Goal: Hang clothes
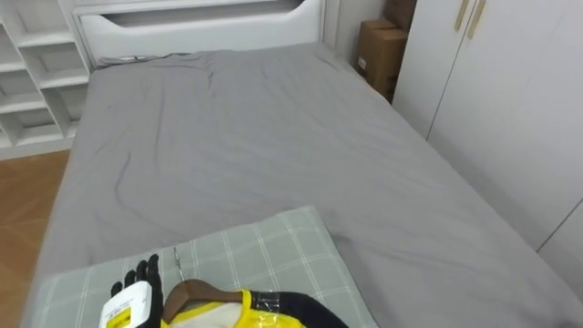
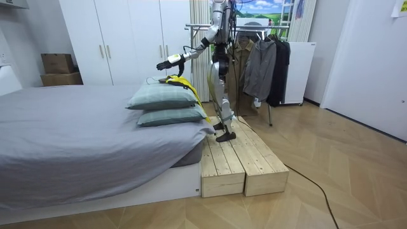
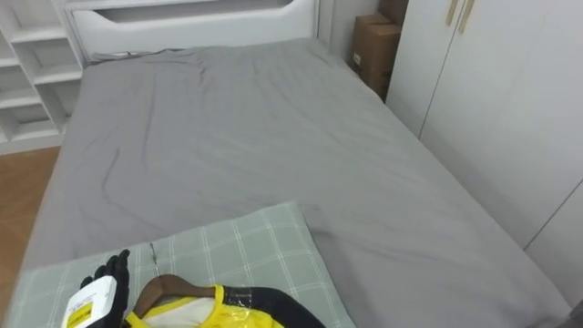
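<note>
Left eye view puts your left hand (image 1: pixel 138 293) over the near left corner of the top pillow (image 1: pixel 273 246), just beside the wooden hanger (image 1: pixel 196 292). Its fingers (image 1: pixel 146 271) are straight and slightly spread, aimed toward the far end of the bed (image 1: pixel 273 137), and they close on nothing. In the room view the hand looks to hover clear of the pillow rather than rest on it.

The yellow garment (image 1: pixel 244 308), which has a dark part, is already on that hanger. It lies on the upper of 2 stacked pillows at the end of the bed nearest you. In the room view its lower length spills over the pillow's near edge and hangs down past the lower pillow (image 2: pixel 168 116).

Its long axis runs from collar to hem, along the line from the bed's head to you. The hook (image 1: pixel 176 260) points away from you toward the headboard and the hem points toward you. The hanger's bar lies crosswise, roughly along the pillow's near edge.

I'd call the task early. The garment is on its hanger, but nothing is gripped yet. You have yet to take the hanger, lift it, turn to the rack (image 2: pixel 203 27) behind you and set the hook on its rail beside the dark clothes (image 2: pixel 261 63).
</note>
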Controlling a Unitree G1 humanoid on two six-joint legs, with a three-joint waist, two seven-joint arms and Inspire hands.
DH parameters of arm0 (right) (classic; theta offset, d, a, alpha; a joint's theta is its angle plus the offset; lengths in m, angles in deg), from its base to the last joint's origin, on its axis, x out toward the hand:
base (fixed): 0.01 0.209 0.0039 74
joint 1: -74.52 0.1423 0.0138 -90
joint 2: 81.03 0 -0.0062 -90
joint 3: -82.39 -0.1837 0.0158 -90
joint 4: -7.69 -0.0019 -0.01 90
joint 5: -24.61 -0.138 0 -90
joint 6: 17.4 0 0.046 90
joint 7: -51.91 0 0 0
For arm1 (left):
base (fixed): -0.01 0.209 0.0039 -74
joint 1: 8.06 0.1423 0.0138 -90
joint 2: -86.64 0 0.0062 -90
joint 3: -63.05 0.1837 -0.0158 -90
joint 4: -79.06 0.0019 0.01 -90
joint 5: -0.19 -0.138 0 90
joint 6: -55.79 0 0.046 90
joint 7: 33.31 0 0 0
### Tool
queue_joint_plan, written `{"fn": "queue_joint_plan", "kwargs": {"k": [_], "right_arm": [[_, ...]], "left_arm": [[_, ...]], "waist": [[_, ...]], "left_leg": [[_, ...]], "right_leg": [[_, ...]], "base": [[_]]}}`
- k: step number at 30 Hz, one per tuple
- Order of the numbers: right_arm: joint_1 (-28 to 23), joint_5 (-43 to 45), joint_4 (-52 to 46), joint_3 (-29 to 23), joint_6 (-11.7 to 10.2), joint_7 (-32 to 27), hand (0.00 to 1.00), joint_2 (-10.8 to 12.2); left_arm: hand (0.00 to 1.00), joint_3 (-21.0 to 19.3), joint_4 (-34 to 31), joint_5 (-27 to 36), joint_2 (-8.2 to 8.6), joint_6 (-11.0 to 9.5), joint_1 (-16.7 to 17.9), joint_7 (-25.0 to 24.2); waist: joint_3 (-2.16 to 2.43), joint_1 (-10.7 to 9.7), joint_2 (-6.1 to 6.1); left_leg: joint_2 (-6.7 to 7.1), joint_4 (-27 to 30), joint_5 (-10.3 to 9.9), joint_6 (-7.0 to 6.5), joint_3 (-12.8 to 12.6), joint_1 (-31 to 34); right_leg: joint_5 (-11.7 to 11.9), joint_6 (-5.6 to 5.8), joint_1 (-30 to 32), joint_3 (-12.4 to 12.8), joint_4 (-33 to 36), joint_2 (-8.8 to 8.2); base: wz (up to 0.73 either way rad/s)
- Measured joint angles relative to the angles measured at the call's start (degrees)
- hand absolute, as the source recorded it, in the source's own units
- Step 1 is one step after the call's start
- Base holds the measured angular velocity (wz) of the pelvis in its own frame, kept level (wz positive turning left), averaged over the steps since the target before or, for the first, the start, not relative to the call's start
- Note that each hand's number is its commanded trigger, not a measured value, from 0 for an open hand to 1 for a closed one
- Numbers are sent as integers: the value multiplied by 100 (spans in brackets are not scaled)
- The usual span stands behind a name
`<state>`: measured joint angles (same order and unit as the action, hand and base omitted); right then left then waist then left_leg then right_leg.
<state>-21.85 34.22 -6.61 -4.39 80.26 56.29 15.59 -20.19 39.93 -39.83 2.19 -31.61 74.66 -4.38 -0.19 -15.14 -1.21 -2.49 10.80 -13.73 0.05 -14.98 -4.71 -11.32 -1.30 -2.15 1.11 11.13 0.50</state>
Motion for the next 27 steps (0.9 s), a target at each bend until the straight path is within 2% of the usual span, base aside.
{"fn": "queue_joint_plan", "kwargs": {"k": [3,10,14,18,22,25,27], "right_arm": [[9,-5,-3,1,-2,-2,0,4],[142,0,-29,4,-8,-175,0,13],[279,-9,-45,6,-17,-259,0,14],[366,-51,-221,6,-58,-348,0,11],[415,-105,-230,8,-79,-473,0,10],[411,-282,-216,68,-86,-506,0,10],[380,-327,-214,123,-87,-517,0,13]], "left_arm": [[0,-37,213,67,0,0,-156,1],[0,-37,380,69,0,-9,-237,0],[0,-36,665,59,0,-9,-415,1],[0,-37,989,60,-2,-4,-737,11],[0,-38,1188,64,-1,4,-847,-8],[0,-44,1206,55,-23,56,-961,-61],[0,-50,1206,47,-66,81,-1025,-61]], "waist": [[-4,20,-5],[-2,54,-7],[-45,119,-77],[-41,148,-88],[-39,160,-99],[-34,193,-145],[-29,170,-202]], "left_leg": [[-16,50,0,0,-8,115],[-76,132,12,-3,-66,418],[-102,221,19,-3,-76,629],[-112,287,59,-24,-60,935],[-126,285,70,-7,-57,958],[-132,286,87,5,-51,1010],[-150,313,87,5,-50,1061]], "right_leg": [[0,0,134,9,69,2],[14,-11,459,7,230,-20],[27,-32,699,-19,280,-15],[38,-45,947,-83,366,-35],[43,-54,976,-140,362,-29],[53,-71,1023,-156,360,-26],[61,-84,1052,-298,361,-36]], "base": [[0],[-4],[-1],[6],[2],[0],[0]]}}
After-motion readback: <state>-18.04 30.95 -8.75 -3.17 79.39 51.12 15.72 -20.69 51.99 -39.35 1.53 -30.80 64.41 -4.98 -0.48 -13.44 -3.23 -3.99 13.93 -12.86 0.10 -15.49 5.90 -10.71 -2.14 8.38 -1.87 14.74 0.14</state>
